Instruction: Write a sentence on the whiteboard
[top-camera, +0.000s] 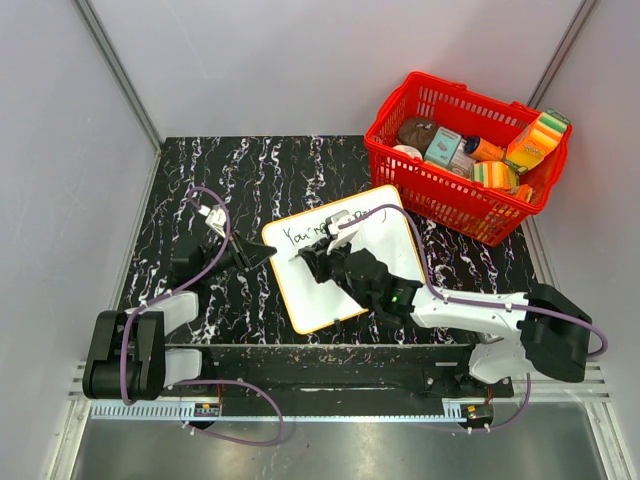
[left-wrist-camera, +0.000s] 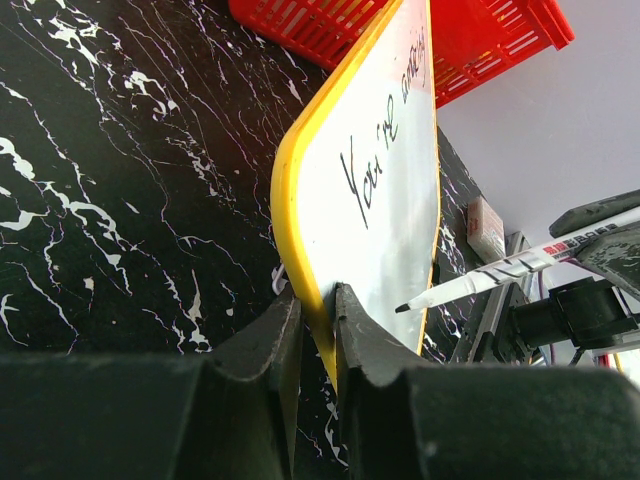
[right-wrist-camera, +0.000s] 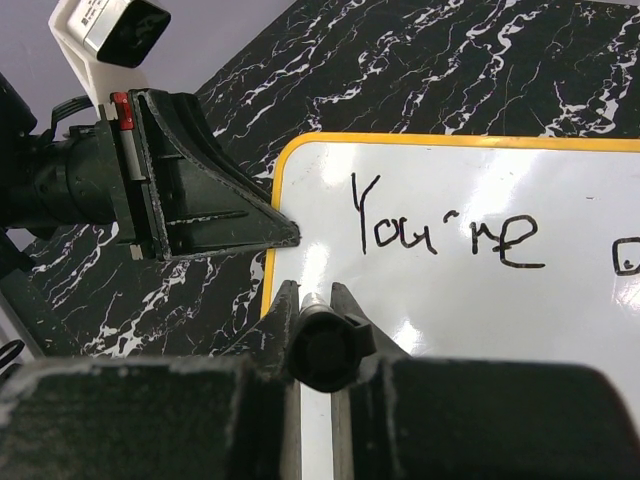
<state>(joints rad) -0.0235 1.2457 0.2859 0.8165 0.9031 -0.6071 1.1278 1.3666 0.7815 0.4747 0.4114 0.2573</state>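
Observation:
The whiteboard (top-camera: 312, 300), white with an orange-yellow rim, is held tilted up over the black marble table and carries the handwritten words "You're" plus the start of another word. My left gripper (top-camera: 262, 255) is shut on the board's left rim; in the left wrist view its jaws (left-wrist-camera: 318, 295) pinch the yellow edge of the whiteboard (left-wrist-camera: 380, 220). My right gripper (top-camera: 305, 258) is shut on a marker (right-wrist-camera: 325, 345) and hovers over the whiteboard (right-wrist-camera: 480, 310) near its left edge, below the writing. The marker (left-wrist-camera: 500, 270) shows its black tip just above the board.
A red basket (top-camera: 450, 195) full of sponges, boxes and other small items stands at the back right, touching the board's far corner. White walls close in the table on three sides. The left gripper's body (right-wrist-camera: 200, 215) sits close to my right fingers.

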